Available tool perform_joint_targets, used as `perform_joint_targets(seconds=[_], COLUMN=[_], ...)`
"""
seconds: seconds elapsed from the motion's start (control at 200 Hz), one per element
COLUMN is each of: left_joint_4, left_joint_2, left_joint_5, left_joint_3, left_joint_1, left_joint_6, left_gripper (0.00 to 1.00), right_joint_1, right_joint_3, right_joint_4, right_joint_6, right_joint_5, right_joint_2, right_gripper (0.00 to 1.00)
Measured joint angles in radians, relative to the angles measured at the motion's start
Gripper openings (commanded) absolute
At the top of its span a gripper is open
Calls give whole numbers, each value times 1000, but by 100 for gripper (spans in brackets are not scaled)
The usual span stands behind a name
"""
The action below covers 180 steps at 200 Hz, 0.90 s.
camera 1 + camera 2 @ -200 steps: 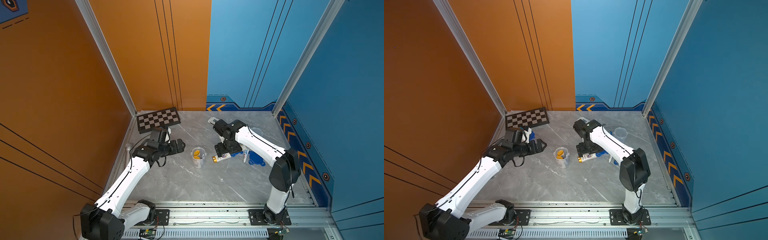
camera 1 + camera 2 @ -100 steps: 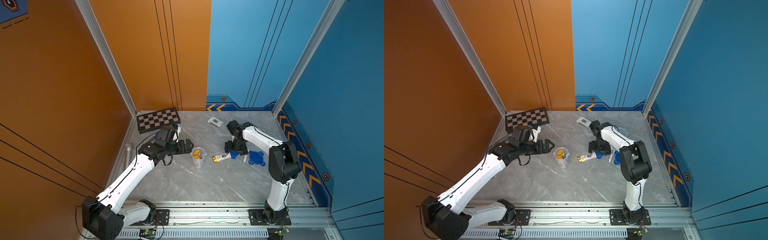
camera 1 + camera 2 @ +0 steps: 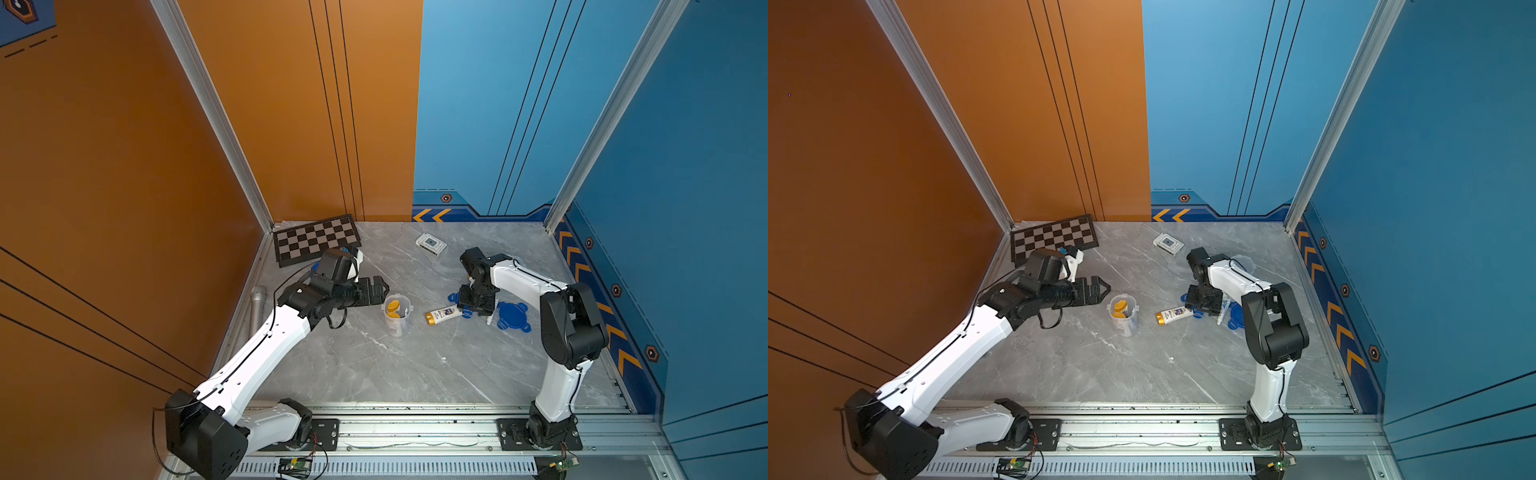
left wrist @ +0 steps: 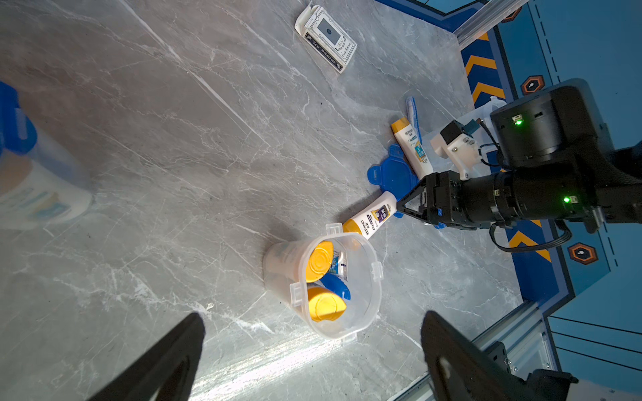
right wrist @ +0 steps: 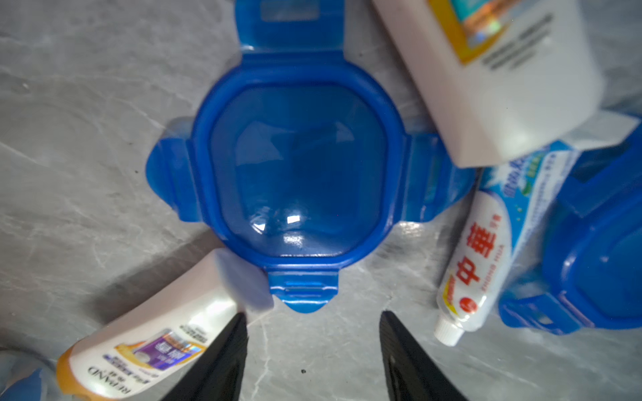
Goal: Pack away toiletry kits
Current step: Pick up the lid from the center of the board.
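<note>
An open clear cup (image 3: 397, 318) (image 3: 1123, 316) (image 4: 361, 312) stands mid-table with two gold-capped bottles and a tube inside. My left gripper (image 3: 384, 286) (image 4: 312, 317) is open, just left of the cup and apart from it. My right gripper (image 3: 473, 307) (image 5: 312, 317) points down over a blue lid (image 5: 298, 166) (image 4: 392, 173), open and empty, its tips flanking the lid's near tab. One finger (image 5: 229, 343) touches a lying white bottle (image 3: 442, 314) (image 5: 149, 343). Beside the lid lie a toothpaste tube (image 5: 479, 257), another bottle (image 5: 486, 69) and a second lid (image 3: 513, 318) (image 5: 597, 250).
A toothbrush (image 4: 411, 111) and a clear cup (image 3: 1244, 262) lie behind the right arm. A blurred blue-lidded cup (image 4: 34, 187) stands close to the left wrist. A white box (image 3: 431, 244), a checkerboard (image 3: 316, 239) and a grey microphone (image 3: 257, 307) sit along the back and left edges.
My right gripper has shifted right from the lying bottle to above the blue lid, and its jaws have narrowed. My left gripper has moved right, closer to the cup.
</note>
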Motion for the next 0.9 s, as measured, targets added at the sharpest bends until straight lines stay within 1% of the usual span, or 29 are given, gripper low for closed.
perform_joint_targets(seconds=[0.1, 0.225, 0.275, 0.365, 0.531, 0.716, 0.901], left_joint_4=[2, 12, 16, 19, 22, 23, 23], left_joint_2=[0, 0, 0, 0, 0, 0, 0], left_joint_5=[0, 0, 0, 0, 0, 0, 0], left_joint_3=[0, 0, 0, 0, 0, 0, 0], left_joint_1=[-4, -6, -6, -6, -6, -6, -6], left_joint_6=[-4, -14, -18, -22, -23, -26, -26], left_gripper=[99, 99, 99, 99, 99, 99, 98], right_joint_1=[-7, -6, -6, -5, 13, 37, 41], right_joint_3=[-24, -29, -29, -25, 16, 35, 35], right_joint_4=[14, 23, 29, 33, 44, 46, 44], right_joint_6=[8, 10, 10, 9, 8, 8, 0], right_joint_5=[6, 15, 18, 22, 21, 43, 61], right_joint_2=[0, 0, 2, 18, 66, 86, 89], right_gripper=[55, 55, 57, 65, 66, 63, 56])
